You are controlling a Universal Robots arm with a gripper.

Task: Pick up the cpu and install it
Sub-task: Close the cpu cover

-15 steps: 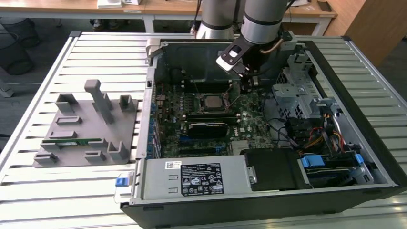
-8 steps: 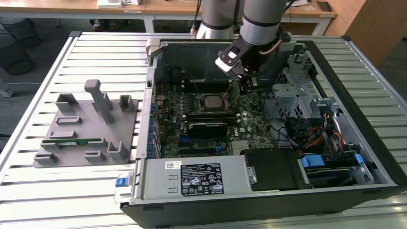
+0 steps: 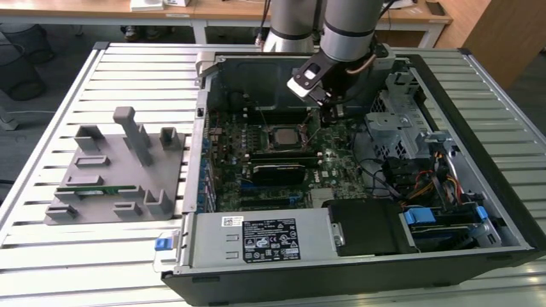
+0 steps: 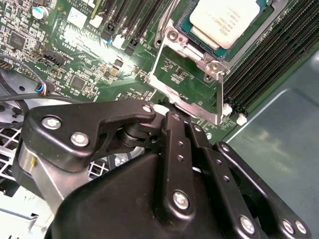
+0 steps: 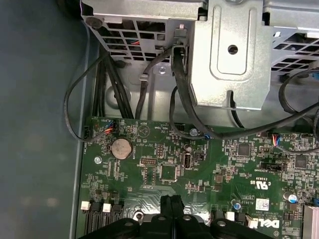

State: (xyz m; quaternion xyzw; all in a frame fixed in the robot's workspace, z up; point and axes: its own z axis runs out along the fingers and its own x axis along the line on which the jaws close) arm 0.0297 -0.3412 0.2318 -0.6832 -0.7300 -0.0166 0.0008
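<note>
Just beside socket (image 4: 174, 36): claw (image 5: 172, 200) (cpu (image 4: 227, 20) inside)

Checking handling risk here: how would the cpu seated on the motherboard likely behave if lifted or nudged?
The cpu is a thin flat square with a metal top, so probably stiff and light. Its smooth lid may slip under a pinch. Lying flat on the motherboard, it should not roll or tip.

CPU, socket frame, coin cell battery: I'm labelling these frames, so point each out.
cpu (image 4: 227, 20): second wrist view, on its silvery top.
socket frame (image 4: 192, 108): second wrist view, on one metal bar.
coin cell battery (image 5: 121, 148): first wrist view, on its round face.
</note>
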